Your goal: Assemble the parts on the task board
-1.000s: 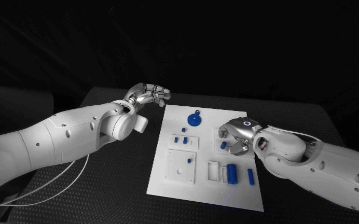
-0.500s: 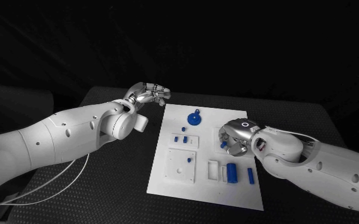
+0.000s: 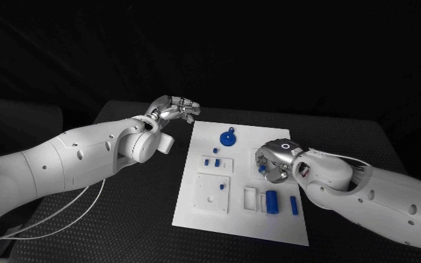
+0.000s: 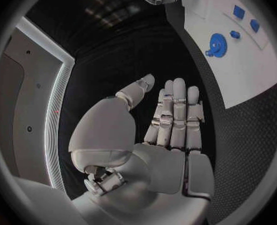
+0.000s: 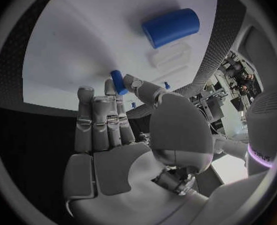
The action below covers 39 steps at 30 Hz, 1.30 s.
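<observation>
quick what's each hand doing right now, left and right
Left hand: open, fingers straight, holding nothing, off the white task board.
Right hand: over the board, small blue cylindrical peg at its fingertips; a grip cannot be told.

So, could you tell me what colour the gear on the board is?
Blue; the gear shows best in the left wrist view.

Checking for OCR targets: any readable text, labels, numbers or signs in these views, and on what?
None readable.
Task board: plain white, no print visible.
Blue parts, such as the gear: no markings visible.
Right hand: a small ring mark on its back, not text.
</observation>
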### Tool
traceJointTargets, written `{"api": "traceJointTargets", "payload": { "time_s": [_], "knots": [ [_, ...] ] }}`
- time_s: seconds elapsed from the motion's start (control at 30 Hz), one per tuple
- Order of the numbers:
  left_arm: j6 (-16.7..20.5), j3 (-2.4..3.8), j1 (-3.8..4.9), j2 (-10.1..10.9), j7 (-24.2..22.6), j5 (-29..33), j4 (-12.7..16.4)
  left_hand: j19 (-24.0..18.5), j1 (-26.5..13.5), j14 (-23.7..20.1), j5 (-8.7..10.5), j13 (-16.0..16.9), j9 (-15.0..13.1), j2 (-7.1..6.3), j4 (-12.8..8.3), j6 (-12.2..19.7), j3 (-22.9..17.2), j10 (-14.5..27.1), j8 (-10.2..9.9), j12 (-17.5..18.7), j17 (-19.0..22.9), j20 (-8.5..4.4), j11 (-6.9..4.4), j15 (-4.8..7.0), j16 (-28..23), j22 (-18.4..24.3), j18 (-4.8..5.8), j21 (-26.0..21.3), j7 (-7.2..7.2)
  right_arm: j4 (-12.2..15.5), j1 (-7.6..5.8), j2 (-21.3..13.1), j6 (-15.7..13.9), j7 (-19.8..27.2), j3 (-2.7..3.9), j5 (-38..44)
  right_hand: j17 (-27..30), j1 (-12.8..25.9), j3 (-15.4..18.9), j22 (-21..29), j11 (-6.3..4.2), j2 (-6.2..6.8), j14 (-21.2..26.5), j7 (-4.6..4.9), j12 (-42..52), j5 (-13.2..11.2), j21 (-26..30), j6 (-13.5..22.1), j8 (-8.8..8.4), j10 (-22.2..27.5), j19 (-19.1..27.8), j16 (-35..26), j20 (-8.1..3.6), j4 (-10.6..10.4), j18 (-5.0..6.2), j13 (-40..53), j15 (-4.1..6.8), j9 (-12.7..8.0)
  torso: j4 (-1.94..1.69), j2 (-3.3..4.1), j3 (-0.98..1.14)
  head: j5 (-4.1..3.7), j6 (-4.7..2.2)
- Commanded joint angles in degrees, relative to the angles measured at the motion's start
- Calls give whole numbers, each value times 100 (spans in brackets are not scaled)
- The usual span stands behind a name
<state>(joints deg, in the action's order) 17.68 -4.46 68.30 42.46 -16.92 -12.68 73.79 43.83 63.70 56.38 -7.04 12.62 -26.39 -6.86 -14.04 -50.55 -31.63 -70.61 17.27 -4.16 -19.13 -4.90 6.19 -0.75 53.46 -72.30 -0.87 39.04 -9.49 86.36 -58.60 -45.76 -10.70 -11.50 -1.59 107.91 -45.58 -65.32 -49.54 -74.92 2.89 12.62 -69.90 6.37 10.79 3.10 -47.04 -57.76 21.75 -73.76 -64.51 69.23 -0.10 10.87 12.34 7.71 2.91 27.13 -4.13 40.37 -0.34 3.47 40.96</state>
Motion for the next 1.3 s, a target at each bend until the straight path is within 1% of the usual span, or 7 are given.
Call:
{"api": "traceJointTargets", "payload": {
  "time_s": [0.03,0.3,0.43,0.7,0.93,1.03,1.3],
  "knots": [
    [-55,4,8,-14,-46,33,9,35,-51,52,-26,5,-2,11,15,26,29,38,12,7,-10,6,-4,-7,-22,-6,-74,-21,6,10,24,14,-68,-24,-16,164,-3,-54,-74,-114,-1,-116,5,-2,39,-30,-27,-68,34,-73,-38,37,-9,29,266,47,56,15,-2,-2,-1,9,2],
    [-55,4,8,-19,-48,33,-6,36,-48,54,-28,5,-3,13,14,26,28,39,13,6,-13,6,-4,-6,-24,-8,-75,-22,7,222,22,-105,-241,-21,4,198,-10,-64,-178,-109,-38,-121,-33,-33,64,-31,-54,-155,58,-147,-87,42,-23,68,266,89,94,17,4,-4,3,37,-5],
    [-54,4,8,-32,-49,33,-36,36,-48,55,-28,6,-3,13,14,26,28,39,14,6,-15,6,-4,-6,-25,-9,-75,-23,7,410,-17,-191,-250,-44,132,194,-11,-60,-199,-107,-47,-108,-43,-41,69,-31,-60,-179,64,-167,-101,41,-27,73,266,100,103,17,5,-7,3,51,-10],
    [-56,4,8,-59,-53,37,-62,37,-46,56,-28,6,-3,13,13,26,28,40,14,5,-19,6,-4,-6,-26,-12,-75,-26,7,778,-148,-230,-320,-46,306,190,-12,-54,-219,-105,-56,-93,-53,-50,74,-31,-64,-201,69,-186,-112,38,-31,76,266,112,112,16,2,-2,6,102,-14],
    [-64,4,8,-73,-54,42,-56,38,-45,57,-29,7,-3,14,13,27,28,41,15,5,-22,6,-4,-6,-28,-14,-75,-28,7,849,-140,66,-428,84,308,48,-12,-52,-231,-104,-59,-85,-57,-53,73,-30,-65,-210,70,-192,-118,36,-34,76,266,117,116,16,4,0,2,216,16],
    [-61,4,8,-89,-55,42,-68,39,-46,58,-29,7,-3,14,14,27,28,41,15,5,-23,6,-4,-6,-29,-14,-75,-28,6,819,-57,278,-462,141,299,10,-12,-53,-235,-103,-59,-85,-58,-54,72,-30,-65,-211,70,-192,-118,35,-35,76,266,118,116,15,9,0,0,250,24],
    [-62,4,8,-167,-51,46,-128,39,-46,58,-29,8,-4,15,14,28,29,41,16,4,-26,6,-4,-6,-31,-17,-75,-31,6,663,269,831,-519,257,132,200,-10,-57,-252,-101,-60,-92,-61,-54,67,-30,-64,-210,66,-189,-122,30,-40,77,266,120,117,13,-20,-2,-4,362,64]
  ]
}}
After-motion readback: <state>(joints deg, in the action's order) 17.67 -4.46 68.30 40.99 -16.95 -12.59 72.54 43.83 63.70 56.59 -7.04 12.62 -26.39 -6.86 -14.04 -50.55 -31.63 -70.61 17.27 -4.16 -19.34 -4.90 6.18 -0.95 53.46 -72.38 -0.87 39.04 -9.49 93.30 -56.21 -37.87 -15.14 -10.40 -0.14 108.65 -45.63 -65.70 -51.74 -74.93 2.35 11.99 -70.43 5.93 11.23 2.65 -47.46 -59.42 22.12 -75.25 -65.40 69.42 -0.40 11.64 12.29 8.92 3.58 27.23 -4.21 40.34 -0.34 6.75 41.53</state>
